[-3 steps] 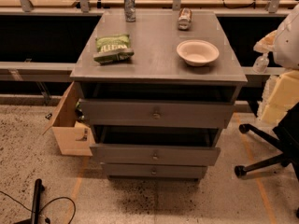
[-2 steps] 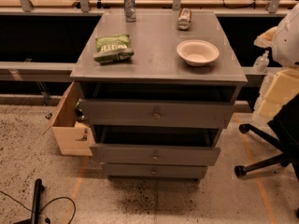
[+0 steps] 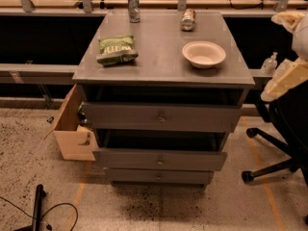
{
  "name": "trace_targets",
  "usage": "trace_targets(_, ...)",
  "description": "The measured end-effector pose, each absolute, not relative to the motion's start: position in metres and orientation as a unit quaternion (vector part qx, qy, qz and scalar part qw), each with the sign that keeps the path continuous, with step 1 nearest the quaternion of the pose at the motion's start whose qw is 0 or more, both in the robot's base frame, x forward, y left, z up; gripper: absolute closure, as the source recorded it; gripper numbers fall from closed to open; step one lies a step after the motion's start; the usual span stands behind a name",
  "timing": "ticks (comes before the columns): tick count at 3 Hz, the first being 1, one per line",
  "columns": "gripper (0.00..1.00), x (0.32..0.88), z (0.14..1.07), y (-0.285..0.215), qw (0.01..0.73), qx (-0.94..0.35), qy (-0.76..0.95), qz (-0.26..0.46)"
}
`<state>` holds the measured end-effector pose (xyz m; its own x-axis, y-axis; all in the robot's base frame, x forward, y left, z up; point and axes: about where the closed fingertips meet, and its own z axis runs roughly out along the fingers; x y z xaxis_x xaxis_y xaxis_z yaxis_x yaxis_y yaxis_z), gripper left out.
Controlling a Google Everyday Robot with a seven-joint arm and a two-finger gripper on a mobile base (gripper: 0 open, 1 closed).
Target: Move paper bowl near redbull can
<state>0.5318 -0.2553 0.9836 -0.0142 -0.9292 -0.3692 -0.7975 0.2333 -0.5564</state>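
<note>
The paper bowl (image 3: 204,54) is off-white and shallow and sits upright on the right side of the grey cabinet top (image 3: 159,66). The redbull can (image 3: 188,19), small and silvery with dark bands, is at the back edge, behind the bowl and apart from it. My gripper (image 3: 290,19) shows only as pale cream arm parts at the far right edge of the camera view. It is off the cabinet, to the right of the bowl, and holds nothing that I can see.
A green snack bag (image 3: 117,50) lies on the left of the top. A taller mottled grey can (image 3: 133,5) stands at the back left. Two drawers (image 3: 161,116) stand partly open below. A cardboard box (image 3: 72,129) is at the left, an office chair (image 3: 284,143) at the right.
The pale arm parts at the right edge have shifted up a little. The can behind the bowl has rolled slightly left; the bowl, other can and bag have not moved.
</note>
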Motion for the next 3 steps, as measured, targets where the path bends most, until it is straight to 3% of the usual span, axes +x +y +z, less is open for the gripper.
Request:
trace_targets(1,0.00,0.579,0.997,-0.252,0.416,-0.635,0.639,-0.123)
trace_targets(2,0.00,0.622,0.990,-0.252,0.434,-0.655,0.599,-0.157)
trace_targets(3,0.00,0.627,0.988,-0.251,0.434,-0.658,0.595,-0.160)
